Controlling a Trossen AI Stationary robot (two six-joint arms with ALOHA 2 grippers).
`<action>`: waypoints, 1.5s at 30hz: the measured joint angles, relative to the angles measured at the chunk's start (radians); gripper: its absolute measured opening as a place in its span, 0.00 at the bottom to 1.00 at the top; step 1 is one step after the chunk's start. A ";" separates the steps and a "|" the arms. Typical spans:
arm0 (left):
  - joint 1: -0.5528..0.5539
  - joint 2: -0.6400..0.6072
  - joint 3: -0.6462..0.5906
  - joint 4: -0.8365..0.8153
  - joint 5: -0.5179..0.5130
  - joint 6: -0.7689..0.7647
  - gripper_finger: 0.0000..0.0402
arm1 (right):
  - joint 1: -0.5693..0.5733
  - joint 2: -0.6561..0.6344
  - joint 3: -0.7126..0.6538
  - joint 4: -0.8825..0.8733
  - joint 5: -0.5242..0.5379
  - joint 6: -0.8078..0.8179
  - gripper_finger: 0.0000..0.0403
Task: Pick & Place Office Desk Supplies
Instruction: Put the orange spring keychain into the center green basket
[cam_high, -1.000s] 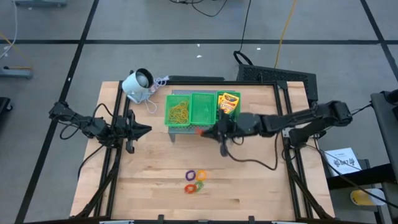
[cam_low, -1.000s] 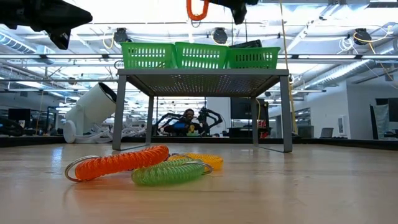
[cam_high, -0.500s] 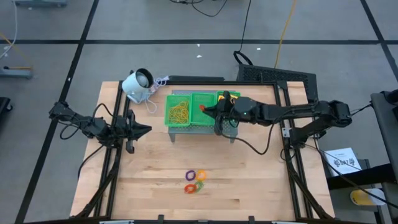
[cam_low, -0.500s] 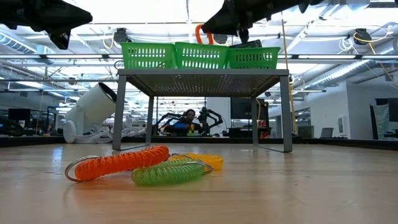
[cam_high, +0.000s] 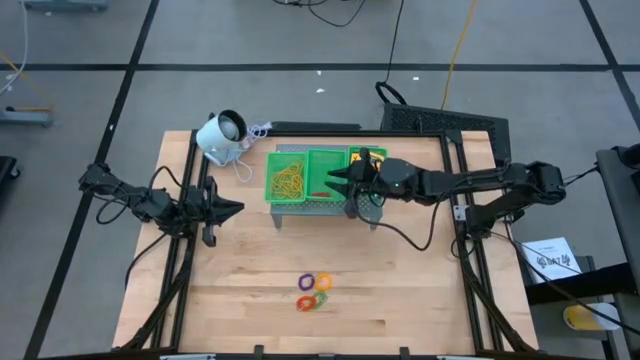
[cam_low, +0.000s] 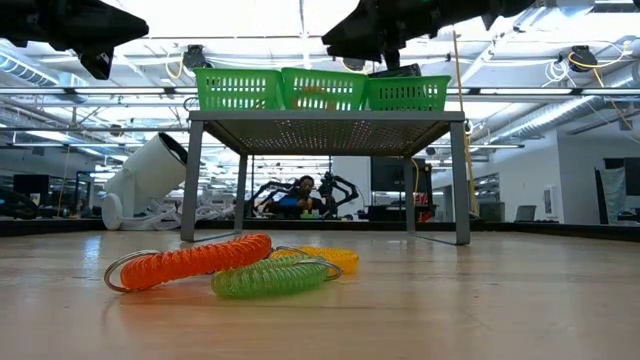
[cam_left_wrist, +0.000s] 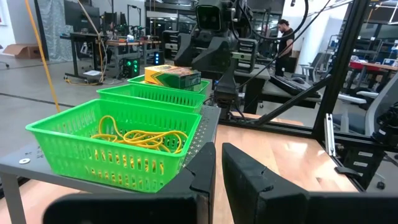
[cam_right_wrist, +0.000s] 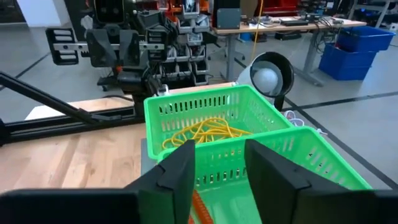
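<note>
A green three-part tray (cam_high: 326, 160) stands on a grey metal stand. Its left part holds yellowish rubber bands (cam_high: 288, 180), and its right part holds yellow-and-green crayon boxes (cam_high: 367, 160). An orange-red ring (cam_right_wrist: 194, 208) lies in the middle part (cam_high: 322, 193). My right gripper (cam_right_wrist: 217, 149) hangs open just above that middle part (cam_high: 335, 183), with the ring below its fingers. Purple, orange, green and red rings (cam_high: 314, 290) lie on the table near its front. My left gripper (cam_high: 228, 209) waits shut at the table's left, level with the stand.
A white round-headed device (cam_high: 221, 135) with a cord lies at the table's far left corner. The stand's legs (cam_low: 190, 180) leave a gap under the tray. Bare wood lies between the stand and the rings (cam_low: 230, 265).
My right gripper has carried the orange-red ring from the stand's front edge toward the far edge, over the tray's middle part. It came down and opened there. The ring has dropped out of the fingers into the middle part.
</note>
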 joint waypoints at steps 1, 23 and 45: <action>0.000 0.000 0.000 0.000 0.000 0.000 0.09 | 0.004 0.000 0.000 0.002 -0.007 0.000 0.34; 0.000 0.000 0.000 0.000 0.000 -0.001 0.09 | 0.469 -0.394 -0.335 0.056 -0.017 0.007 0.21; 0.000 0.000 0.000 0.172 -0.006 -0.112 0.09 | 0.546 -0.560 -0.908 0.638 0.027 0.133 0.17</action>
